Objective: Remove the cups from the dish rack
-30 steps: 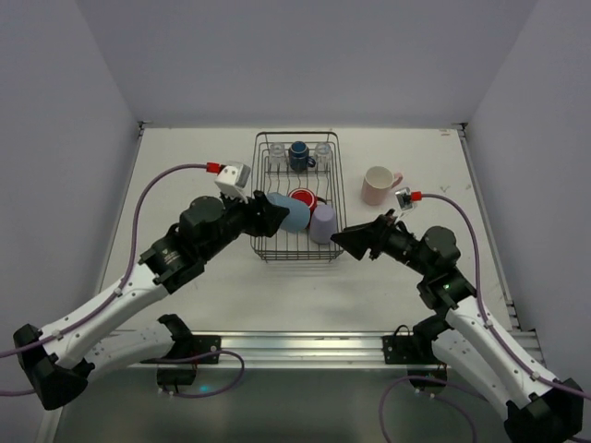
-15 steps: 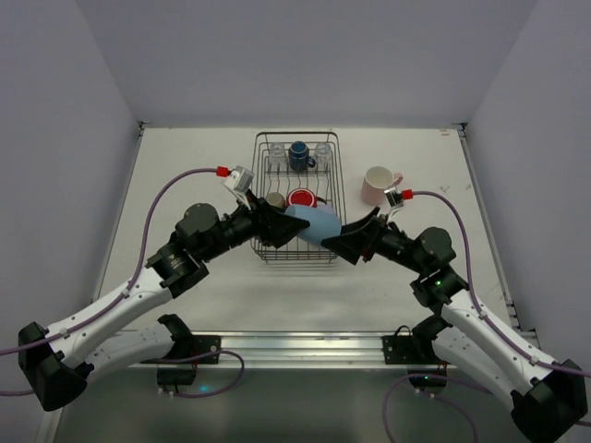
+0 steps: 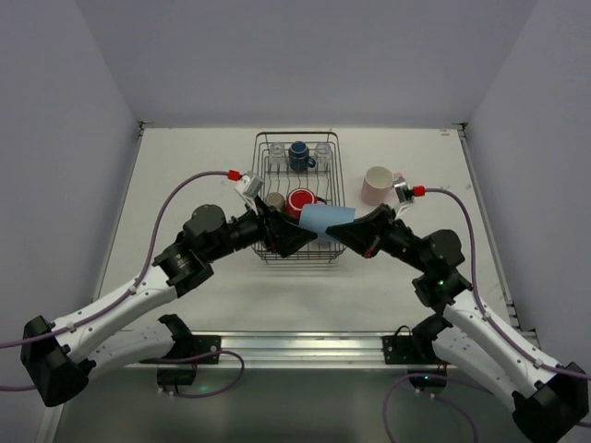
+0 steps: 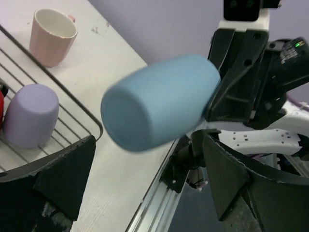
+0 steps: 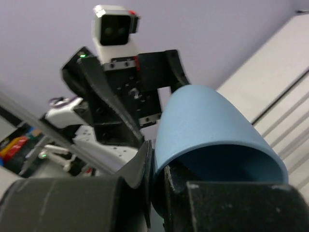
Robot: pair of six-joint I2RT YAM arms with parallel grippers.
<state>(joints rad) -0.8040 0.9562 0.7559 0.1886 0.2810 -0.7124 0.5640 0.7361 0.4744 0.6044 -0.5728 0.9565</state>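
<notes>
Two hands meet above the near-right part of the dish rack (image 3: 332, 180), with a light blue cup (image 3: 327, 221) lying on its side in the air between them, clear of the wires. The right hand (image 3: 349, 233) is clamped tight on the cup's rim, the wall pinched between its fingers, and it alone carries the cup. The left hand (image 3: 305, 236) stands wide open around the cup's closed bottom end, its fingers (image 4: 63, 179) spread to either side with gaps showing.

Inside the rack, a lavender cup (image 4: 31, 116) sits upside down near the right side. A red mug (image 3: 301, 198) and an olive-green cup (image 3: 275, 199) are at the middle. A dark blue mug (image 3: 298, 155) stands between clear glasses (image 3: 276, 152) at the far end. A pink mug (image 3: 377, 185) stands upright on the table (image 3: 185, 166), just right of the rack.
</notes>
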